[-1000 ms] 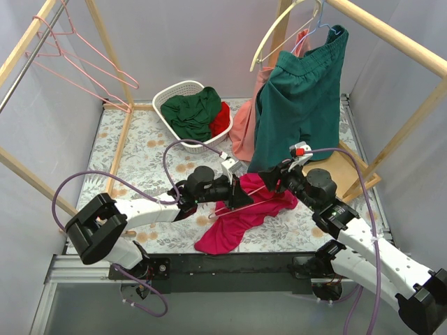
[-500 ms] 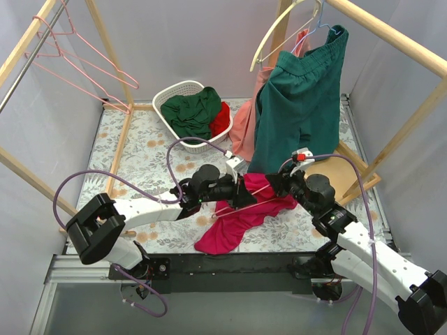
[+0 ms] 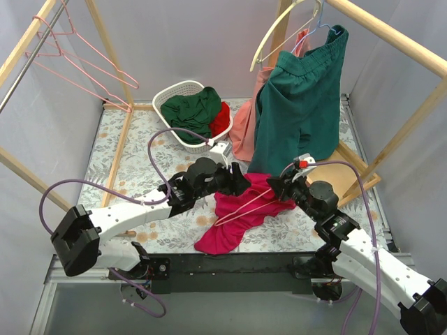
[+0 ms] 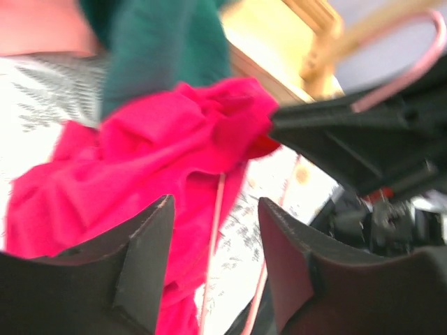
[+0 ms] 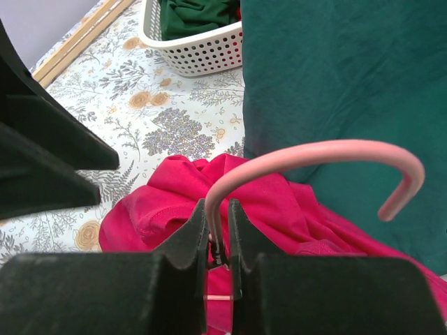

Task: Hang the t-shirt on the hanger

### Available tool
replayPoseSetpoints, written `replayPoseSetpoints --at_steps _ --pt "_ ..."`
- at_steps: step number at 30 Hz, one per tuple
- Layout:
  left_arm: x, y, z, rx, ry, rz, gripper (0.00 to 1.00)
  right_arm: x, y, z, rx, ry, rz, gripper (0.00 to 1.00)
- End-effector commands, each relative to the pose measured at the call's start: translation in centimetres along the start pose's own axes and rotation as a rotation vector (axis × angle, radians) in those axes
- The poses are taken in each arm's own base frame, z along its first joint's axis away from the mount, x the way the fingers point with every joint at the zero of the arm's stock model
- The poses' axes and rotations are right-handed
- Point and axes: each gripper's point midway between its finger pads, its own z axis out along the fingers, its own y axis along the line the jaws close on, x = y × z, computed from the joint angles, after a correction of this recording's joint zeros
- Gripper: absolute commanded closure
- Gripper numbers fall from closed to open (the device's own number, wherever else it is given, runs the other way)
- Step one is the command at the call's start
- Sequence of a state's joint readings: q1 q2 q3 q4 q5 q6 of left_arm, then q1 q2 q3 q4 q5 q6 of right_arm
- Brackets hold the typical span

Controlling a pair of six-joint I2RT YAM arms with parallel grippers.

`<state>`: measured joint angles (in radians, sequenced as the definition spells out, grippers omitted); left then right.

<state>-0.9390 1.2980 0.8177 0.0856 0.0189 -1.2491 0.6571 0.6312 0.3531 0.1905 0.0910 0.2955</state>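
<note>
The magenta t-shirt (image 3: 241, 213) lies crumpled on the floral table between my two grippers. A pink wire hanger (image 3: 244, 208) runs across it. My right gripper (image 3: 277, 185) is shut on the hanger's neck just below the hook (image 5: 314, 150), right above the shirt (image 5: 167, 202). My left gripper (image 3: 237, 180) is open and empty, hovering at the shirt's back left edge. In the left wrist view the shirt (image 4: 154, 153) and a hanger wire (image 4: 218, 216) show beyond the open left gripper (image 4: 215, 206), not between its pads.
A white basket (image 3: 162, 98) with green and red cloth stands at the back. A dark green garment (image 3: 300, 98) hangs on a blue hanger (image 3: 279, 31) at the back right, above a wooden board (image 3: 346, 171). Spare pink hangers (image 3: 77, 63) hang on the left rail.
My left gripper has drawn back and up from the shirt's middle to its back edge, and its arm swung left. The right gripper shifted slightly with the hanger.
</note>
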Motion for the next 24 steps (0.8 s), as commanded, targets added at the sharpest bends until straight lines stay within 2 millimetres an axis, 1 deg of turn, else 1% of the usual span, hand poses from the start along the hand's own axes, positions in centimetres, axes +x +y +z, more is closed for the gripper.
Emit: replayPoseSetpoints --at_steps 1,2,3,4,5,6,7,8,11,14,15,16,17,18,19,20,21,22,23,24 --pt "0.5 2.8 -0.8 -0.192 0.069 0.017 0.55 -0.8 0.4 -0.2 -0.017 -0.041 -0.005 0.99" --pt "1.2 3.0 -0.7 -0.196 0.105 0.034 0.58 -0.9 0.4 -0.2 -0.016 -0.043 -0.005 0.99" --pt "2.0 3.6 -0.6 -0.225 0.146 0.045 0.59 -0.8 0.3 -0.1 -0.014 -0.041 -0.007 0.99" --pt "3.4 4.0 0.0 -0.248 0.193 0.062 0.6 -0.8 0.3 -0.1 -0.014 -0.041 -0.005 0.99" --pt "3.5 4.0 0.4 -0.259 0.21 0.085 0.6 -0.9 0.3 -0.1 -0.011 -0.043 -0.006 0.99" --pt "4.2 4.5 0.4 -0.292 0.237 0.1 0.6 -1.1 0.3 -0.1 -0.009 -0.047 -0.006 0.99" --pt "4.7 4.3 0.6 -0.295 0.256 0.116 0.6 -1.2 0.4 -0.1 -0.011 -0.049 -0.008 0.99" --pt "5.2 4.6 1.2 -0.314 0.275 0.126 0.59 -1.1 0.3 -0.1 -0.009 -0.047 -0.008 0.99" --pt "6.2 5.3 1.7 -0.371 0.308 0.163 0.57 -1.5 0.4 0.0 -0.008 -0.052 -0.008 0.99" --pt "6.3 5.7 2.0 -0.405 0.303 0.183 0.56 -1.8 0.4 0.0 -0.006 -0.051 -0.009 0.99" --pt "6.3 6.0 2.1 -0.421 0.299 0.186 0.59 -1.9 0.5 0.1 -0.005 -0.05 -0.01 0.99" --pt "6.0 6.4 2.0 -0.448 0.28 0.19 0.64 -2.6 0.5 0.1 0.011 -0.061 -0.008 0.99" --pt "5.6 6.6 1.9 -0.463 0.264 0.193 0.7 -2.6 0.4 0.1 0.022 -0.05 -0.01 0.99" --pt "5.0 6.3 1.7 -0.457 0.242 0.194 0.82 -2.6 0.4 0.3 0.027 -0.039 -0.015 0.99" --pt "4.6 6.1 1.6 -0.45 0.234 0.199 0.87 -3.8 0.5 0.3 0.038 -0.055 -0.02 0.99" --pt "4.2 5.8 1.5 -0.439 0.223 0.197 0.91 -3.9 0.5 0.3 0.05 -0.042 -0.033 0.99" --pt "3.5 5.2 1.1 -0.42 0.208 0.2 0.96 -4.1 0.9 0.4 0.05 -0.034 -0.04 0.99" --pt "3.1 4.7 0.9 -0.402 0.206 0.204 1.0 -5.3 1.0 0.4 0.069 -0.055 -0.043 0.99" --pt "3.1 4.3 0.6 -0.386 0.216 0.205 1.0 -5.6 1.0 0.3 0.083 -0.049 -0.049 0.99" --pt "2.9 4.0 0.2 -0.377 0.213 0.202 1.0 -5.7 1.5 0.4 0.079 -0.041 -0.062 0.99"
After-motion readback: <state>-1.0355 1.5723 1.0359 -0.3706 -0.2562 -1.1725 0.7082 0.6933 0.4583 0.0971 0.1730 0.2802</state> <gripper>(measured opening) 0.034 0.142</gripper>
